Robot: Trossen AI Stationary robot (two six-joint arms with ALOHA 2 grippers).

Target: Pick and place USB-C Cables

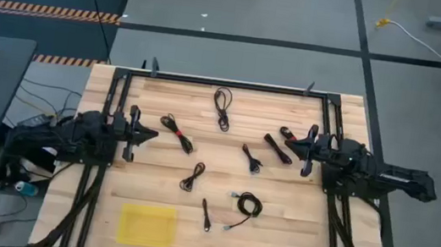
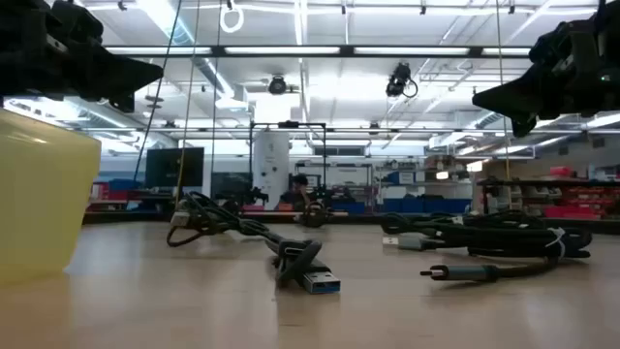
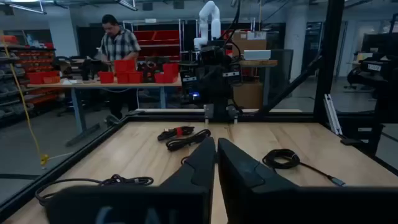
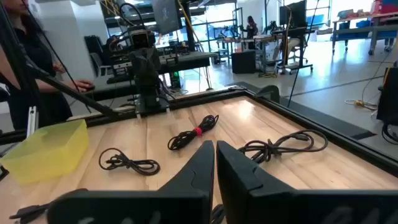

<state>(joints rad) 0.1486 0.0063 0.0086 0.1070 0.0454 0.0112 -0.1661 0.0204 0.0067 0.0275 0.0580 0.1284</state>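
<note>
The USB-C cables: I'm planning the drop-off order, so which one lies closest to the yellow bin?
The short straight cable just right of the yellow bin. The loose coil lies farther right; every other cable sits farther up the table.

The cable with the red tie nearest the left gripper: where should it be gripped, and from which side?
Probably at the red tie, where the cable with the red tie is bunched thickest. Come straight down with the left gripper, fingers straddling the bundle across its length, since it lies flat and diagonal.
</note>
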